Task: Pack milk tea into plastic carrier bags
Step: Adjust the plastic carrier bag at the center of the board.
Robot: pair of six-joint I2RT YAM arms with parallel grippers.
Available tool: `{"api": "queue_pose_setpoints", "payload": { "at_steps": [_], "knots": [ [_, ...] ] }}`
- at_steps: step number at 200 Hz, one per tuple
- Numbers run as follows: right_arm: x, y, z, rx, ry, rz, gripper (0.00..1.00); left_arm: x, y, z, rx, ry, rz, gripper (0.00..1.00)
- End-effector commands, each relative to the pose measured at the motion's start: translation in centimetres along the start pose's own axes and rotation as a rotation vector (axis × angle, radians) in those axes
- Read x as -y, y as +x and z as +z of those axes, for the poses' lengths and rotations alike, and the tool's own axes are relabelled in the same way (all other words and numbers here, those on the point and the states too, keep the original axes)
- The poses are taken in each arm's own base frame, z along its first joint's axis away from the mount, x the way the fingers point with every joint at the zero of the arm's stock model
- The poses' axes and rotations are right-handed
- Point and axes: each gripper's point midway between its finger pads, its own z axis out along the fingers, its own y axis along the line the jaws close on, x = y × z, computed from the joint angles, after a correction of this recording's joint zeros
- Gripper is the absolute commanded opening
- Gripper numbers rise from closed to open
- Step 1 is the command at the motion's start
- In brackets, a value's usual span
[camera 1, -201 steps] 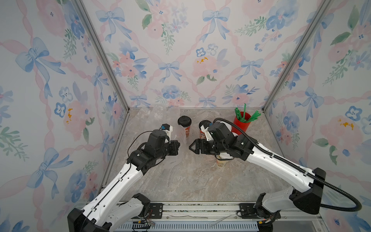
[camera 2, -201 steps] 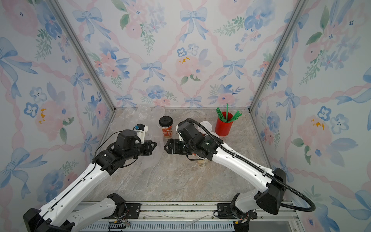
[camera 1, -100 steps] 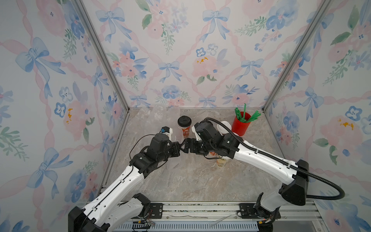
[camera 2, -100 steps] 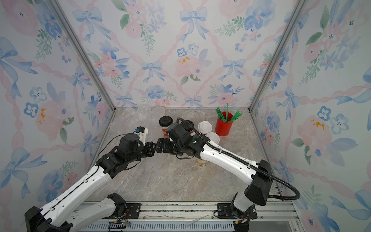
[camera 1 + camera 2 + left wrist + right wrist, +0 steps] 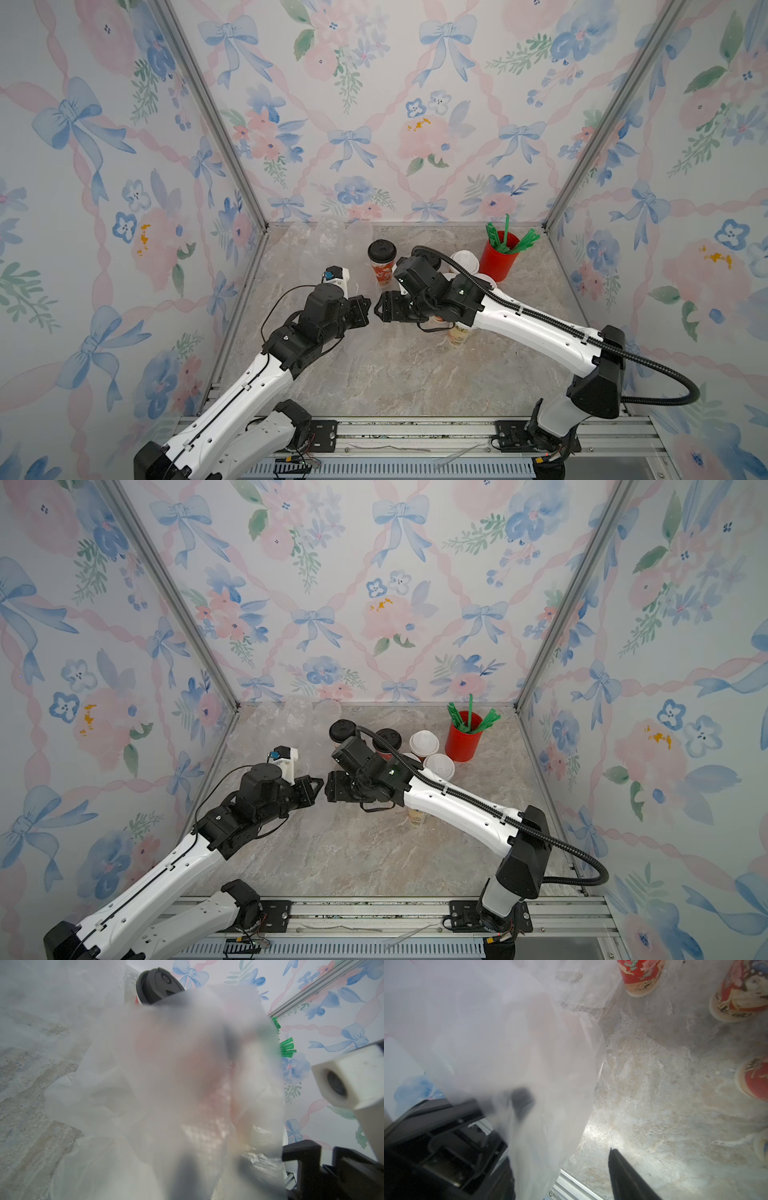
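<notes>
While the left gripper (image 5: 366,309) is clamped together on a thin, clear, crinkly plastic carrier bag (image 5: 166,1084) above the marble desk (image 5: 395,374), the right gripper (image 5: 379,311) meets it tip to tip, jaws apart, with film draped over one side. The red printed paper milk tea cups (image 5: 424,746) stand upright on the desk just behind.

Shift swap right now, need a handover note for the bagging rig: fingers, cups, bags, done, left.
Left gripper: shut on a bag, held up mid-table.
Right gripper: fingers open, bag film between them.
Cups: upright on the table, back right, one under the right arm; none bagged.
Other bags: back left.
Done: one bag lifted.
Left: spread it open, load cups, repeat.
</notes>
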Motion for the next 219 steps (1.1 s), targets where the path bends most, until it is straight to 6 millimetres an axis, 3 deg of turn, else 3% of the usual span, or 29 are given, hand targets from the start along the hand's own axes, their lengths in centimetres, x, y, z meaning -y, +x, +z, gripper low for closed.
{"api": "queue_pose_setpoints", "payload": {
  "at_steps": [1, 25, 59, 85, 108, 155, 194, 219],
  "knots": [
    [0.0, 1.3, 1.8, -0.068, -0.027, 0.000, 0.64, -0.1, -0.4, -0.2, 0.031, -0.006, -0.018, 0.00],
    [-0.9, 1.9, 3.0, -0.129, -0.073, -0.024, 0.61, 0.1, -0.3, 0.1, 0.018, 0.000, -0.015, 0.00],
    [1.4, 1.8, 4.0, -0.172, -0.006, -0.015, 0.39, 0.6, -0.6, -0.1, 0.019, 0.012, 0.005, 0.00],
    [3.0, 0.9, 2.4, -0.145, 0.050, -0.041, 0.19, 0.6, -0.4, -0.4, -0.012, 0.012, 0.039, 0.00],
    [3.3, 0.7, 0.4, -0.139, 0.053, -0.054, 0.12, 0.0, 0.3, -0.4, -0.083, -0.026, 0.090, 0.04],
    [3.5, 2.2, -1.8, -0.210, 0.076, -0.055, 0.00, 0.1, 0.9, -0.4, -0.193, -0.041, 0.184, 0.27],
    [2.7, 2.2, -2.3, -0.197, 0.076, -0.060, 0.00, 1.8, 1.9, 0.2, -0.291, 0.021, 0.221, 0.65],
    [2.0, 2.1, -2.0, -0.192, 0.064, -0.065, 0.00, 2.3, 3.1, 1.1, -0.357, 0.040, 0.243, 0.77]
  ]
}}
